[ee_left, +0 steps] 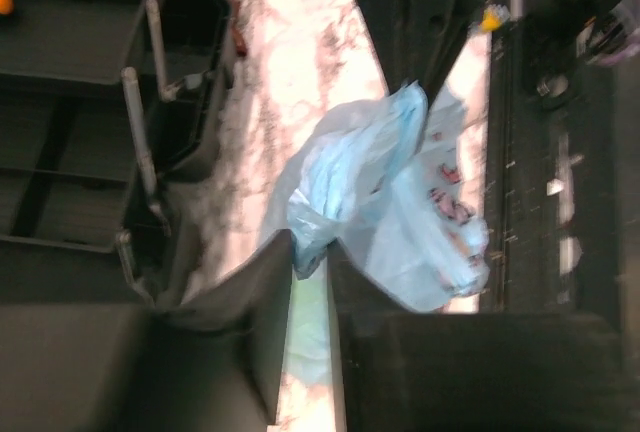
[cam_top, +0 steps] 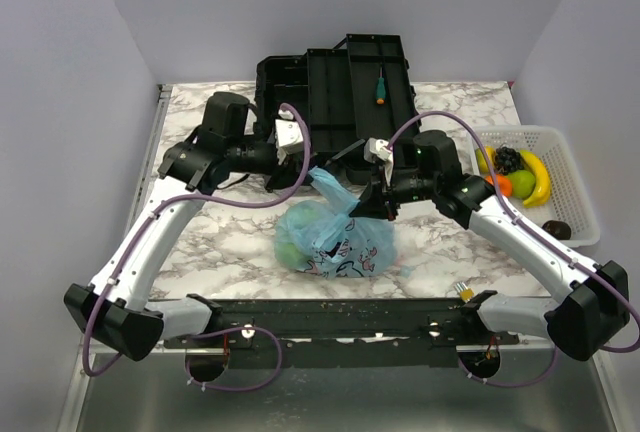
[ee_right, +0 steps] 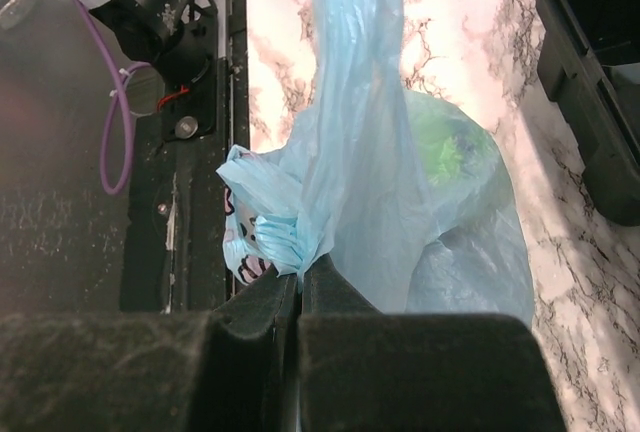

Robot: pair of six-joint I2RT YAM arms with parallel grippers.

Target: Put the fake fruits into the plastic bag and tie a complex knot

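Observation:
The light-blue plastic bag point(cam_top: 335, 240) lies in the middle of the marble table with green fruits point(cam_top: 288, 252) showing through it. My left gripper point(cam_top: 314, 170) is closing on one bunched handle strip of the bag point(ee_left: 312, 237) at its upper left. My right gripper point(cam_top: 368, 204) is shut on another bunched strip point(ee_right: 290, 242) at the bag's upper right. A green fruit point(ee_right: 440, 147) shows through the plastic in the right wrist view. More fruits, a banana point(cam_top: 537, 180), an orange one point(cam_top: 503, 185) and grapes point(cam_top: 509, 159), sit in the white basket. No knot shows.
A black toolbox point(cam_top: 340, 87) stands open at the back, with a green-handled screwdriver point(cam_top: 380, 85) in it. The white mesh basket point(cam_top: 568, 202) stands at the right edge. A dark object point(cam_top: 558, 229) lies in its near end. A black rail point(cam_top: 340, 317) runs along the near edge.

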